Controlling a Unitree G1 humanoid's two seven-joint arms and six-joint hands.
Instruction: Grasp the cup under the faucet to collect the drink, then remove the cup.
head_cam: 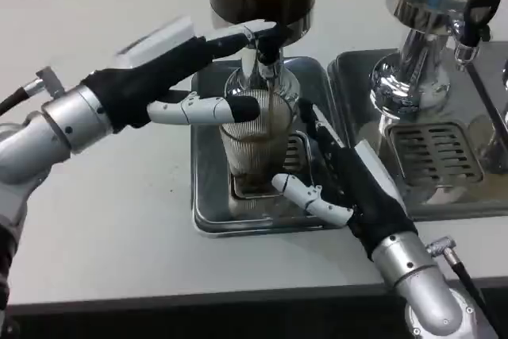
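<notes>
White and black, my right hand (337, 184) is beside the ribbed clear cup (252, 148) at the near right, fingers open. The cup stands on the steel drip tray (208, 196) under the faucet (266, 57). Farther back, my left hand (186, 77) presses the faucet, thumb above the cup's rim.

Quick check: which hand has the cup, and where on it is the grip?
Neither has it; the right hand is open beside the lower part of the ribbed cup, a finger at its base. The left hand reaches to the faucet lever.

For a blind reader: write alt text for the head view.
A ribbed clear cup stands on a metal drip tray under a dispenser faucet. The left robot hand reaches the faucet; the right robot hand is open beside the cup.
</notes>
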